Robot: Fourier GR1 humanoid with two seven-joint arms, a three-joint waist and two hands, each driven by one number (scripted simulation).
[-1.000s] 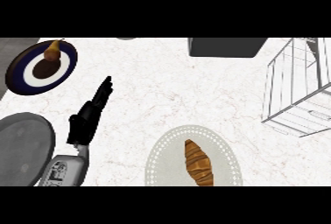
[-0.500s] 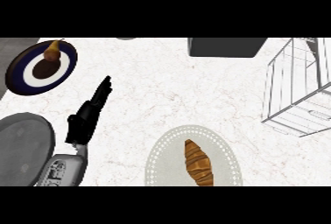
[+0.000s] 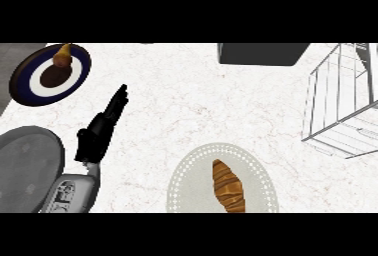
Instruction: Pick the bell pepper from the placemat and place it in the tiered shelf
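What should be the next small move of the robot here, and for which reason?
Probably bring a hand over the placemat at lower centre. The brown, croissant-like item on it is untouched, no bell pepper is visible, and the wire shelf stands at the right. Only the left hand shows, open, well left of the mat.

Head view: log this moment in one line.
left hand open, fingers straight | brown croissant on oval grey placemat | grey wire tiered shelf right

Even, bright, diffuse light; no clear source. White counter [image 3: 221,110] reads flat with no glare or hotspots. Shadows barely show, only a faint one under the wire shelf [image 3: 347,100]. Shelf wires splay toward the right edge from the steep perspective.
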